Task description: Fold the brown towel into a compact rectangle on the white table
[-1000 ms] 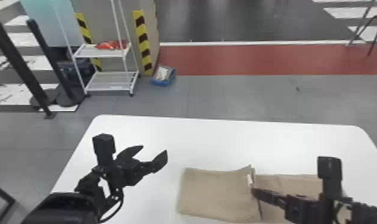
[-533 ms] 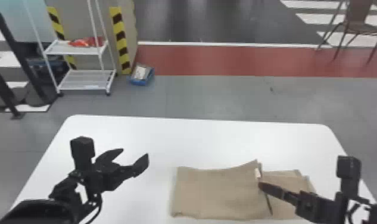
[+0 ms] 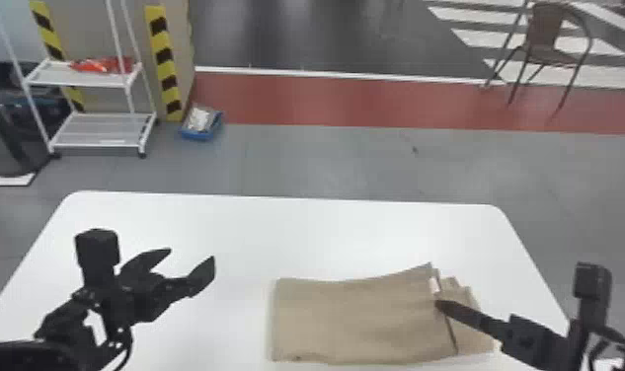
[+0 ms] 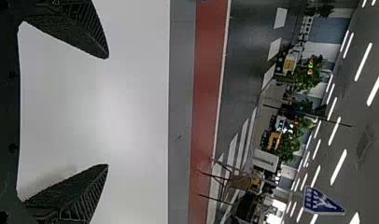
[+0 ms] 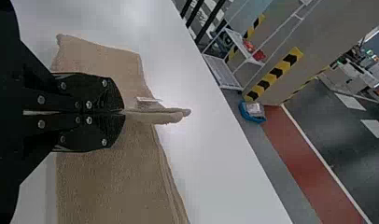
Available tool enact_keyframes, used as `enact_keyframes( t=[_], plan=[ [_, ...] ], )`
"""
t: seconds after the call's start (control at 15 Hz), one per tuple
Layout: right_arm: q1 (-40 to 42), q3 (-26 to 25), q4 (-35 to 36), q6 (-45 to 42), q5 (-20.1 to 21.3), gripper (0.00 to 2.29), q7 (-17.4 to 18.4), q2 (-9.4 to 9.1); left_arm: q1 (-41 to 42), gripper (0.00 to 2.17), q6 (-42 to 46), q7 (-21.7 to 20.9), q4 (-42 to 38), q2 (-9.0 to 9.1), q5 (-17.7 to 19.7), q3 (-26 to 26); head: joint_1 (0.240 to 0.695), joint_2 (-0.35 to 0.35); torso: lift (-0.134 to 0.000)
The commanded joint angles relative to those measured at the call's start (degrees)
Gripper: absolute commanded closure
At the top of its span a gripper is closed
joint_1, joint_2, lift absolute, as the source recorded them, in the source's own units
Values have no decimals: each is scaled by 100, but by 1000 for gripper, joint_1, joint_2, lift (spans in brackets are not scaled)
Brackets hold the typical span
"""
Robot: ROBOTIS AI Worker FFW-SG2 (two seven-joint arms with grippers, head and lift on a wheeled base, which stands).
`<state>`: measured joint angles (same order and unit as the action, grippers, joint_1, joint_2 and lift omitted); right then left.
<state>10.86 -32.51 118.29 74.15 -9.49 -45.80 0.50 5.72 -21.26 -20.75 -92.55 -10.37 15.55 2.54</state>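
The brown towel (image 3: 355, 320) lies folded in layers toward the table's right front, with a raised edge and a small white tag near its right part. At that edge is my right gripper (image 3: 440, 306); in the right wrist view the right gripper (image 5: 122, 112) is shut on the towel (image 5: 113, 186), pinching a fold that sticks out past the fingertips. My left gripper (image 3: 190, 269) stands open above the table, left of the towel and apart from it. White tabletop, then the floor and the room, lie beyond the left gripper (image 4: 108, 112) in its wrist view.
The white table (image 3: 217, 222) has rounded far corners. Beyond it on the floor are a white shelf rack (image 3: 96, 130), a blue bin (image 3: 201, 123) and a brown chair (image 3: 548, 44), all away from the arms.
The head view has swung to the right. My right gripper has shifted a little right relative to the towel's left part, and the layers at the right look drawn closer together. The left gripper stays open.
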Motion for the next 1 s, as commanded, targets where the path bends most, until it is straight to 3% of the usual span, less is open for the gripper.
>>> enact_keyframes(
  t=[0.0, 0.33, 0.8, 0.93],
  plan=[
    [-66, -212, -122, 17, 8, 1332, -43, 126, -1, 46, 3, 1, 0, 0, -8, 9, 695, -148, 0],
    [-286, -344, -430, -18, 17, 1332, -123, 381, -1, 46, 3, 18, 0, 0, -34, 53, 695, -199, 0],
    [-479, -748, -904, -229, 8, 1332, -509, 645, 17, 46, -15, 80, 0, 0, -140, 106, 695, -238, 0],
    [-541, -766, -1212, -757, 43, 1332, -571, 706, 17, 46, -15, 115, 0, 0, -140, 141, 695, -257, 0]
  ],
)
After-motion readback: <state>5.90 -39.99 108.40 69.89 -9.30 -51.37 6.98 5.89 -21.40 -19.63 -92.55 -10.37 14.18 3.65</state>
